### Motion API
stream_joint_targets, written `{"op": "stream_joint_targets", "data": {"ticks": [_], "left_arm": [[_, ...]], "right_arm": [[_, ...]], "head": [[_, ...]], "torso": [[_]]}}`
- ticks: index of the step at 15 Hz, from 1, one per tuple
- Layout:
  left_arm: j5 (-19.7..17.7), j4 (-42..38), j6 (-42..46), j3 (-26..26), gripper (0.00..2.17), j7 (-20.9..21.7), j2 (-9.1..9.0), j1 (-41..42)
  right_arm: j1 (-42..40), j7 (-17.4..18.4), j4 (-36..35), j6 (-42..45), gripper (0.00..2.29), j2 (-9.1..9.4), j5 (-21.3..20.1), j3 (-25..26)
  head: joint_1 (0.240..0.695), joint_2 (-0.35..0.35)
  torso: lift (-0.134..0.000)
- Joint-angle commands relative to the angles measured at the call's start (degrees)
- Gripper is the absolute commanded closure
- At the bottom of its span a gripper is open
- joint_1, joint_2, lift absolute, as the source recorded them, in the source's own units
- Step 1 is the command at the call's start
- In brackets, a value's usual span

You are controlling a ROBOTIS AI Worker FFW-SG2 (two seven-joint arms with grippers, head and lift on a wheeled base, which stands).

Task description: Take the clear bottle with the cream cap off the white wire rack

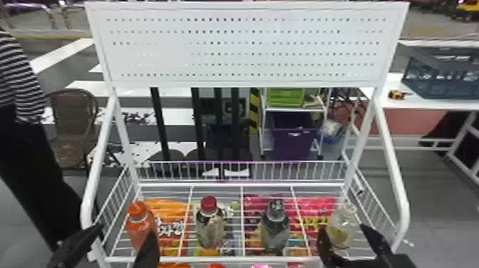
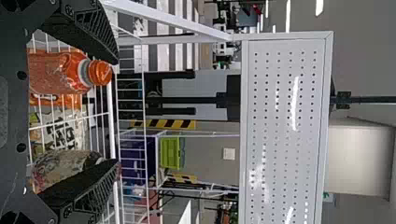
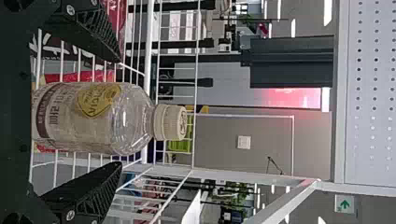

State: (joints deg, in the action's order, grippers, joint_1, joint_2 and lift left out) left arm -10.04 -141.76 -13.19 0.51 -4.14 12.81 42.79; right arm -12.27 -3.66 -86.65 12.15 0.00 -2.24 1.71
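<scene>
On the white rack (image 1: pixel 405 214), the clear bottle (image 3: pixel 133 119) stands between the right fingers (image 3: pixel 93 191), wide open and empty (left fingers (image 2: pixel 93 191) also); closing unevenly, they may tip it

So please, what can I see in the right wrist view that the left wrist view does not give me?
Right wrist view: the clear bottle with its cream cap, standing between the open fingers of the right gripper.

Left wrist view: the orange bottle and the red-capped bottle, with the left gripper open.

Both: the white wire rack, its perforated panel and the lime-green basket behind.
</scene>
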Motion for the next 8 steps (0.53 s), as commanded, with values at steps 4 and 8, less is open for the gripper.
{"op": "stream_joint_targets", "data": {"ticks": [4,8], "left_arm": [[0.3,-0.3,0.2,-0.3,0.14,0.0,-0.06,0.8],[1.1,-1.1,0.2,-1.0,0.14,-0.3,-0.06,1.0]], "right_arm": [[3.5,0.1,2.3,-3.2,0.22,0.05,-0.5,0.0],[1.6,0.4,0.3,-4.2,1.37,0.05,0.8,0.3]], "head": [[0.499,0.000],[0.499,0.000]], "torso": [[0.000],[0.000]]}}
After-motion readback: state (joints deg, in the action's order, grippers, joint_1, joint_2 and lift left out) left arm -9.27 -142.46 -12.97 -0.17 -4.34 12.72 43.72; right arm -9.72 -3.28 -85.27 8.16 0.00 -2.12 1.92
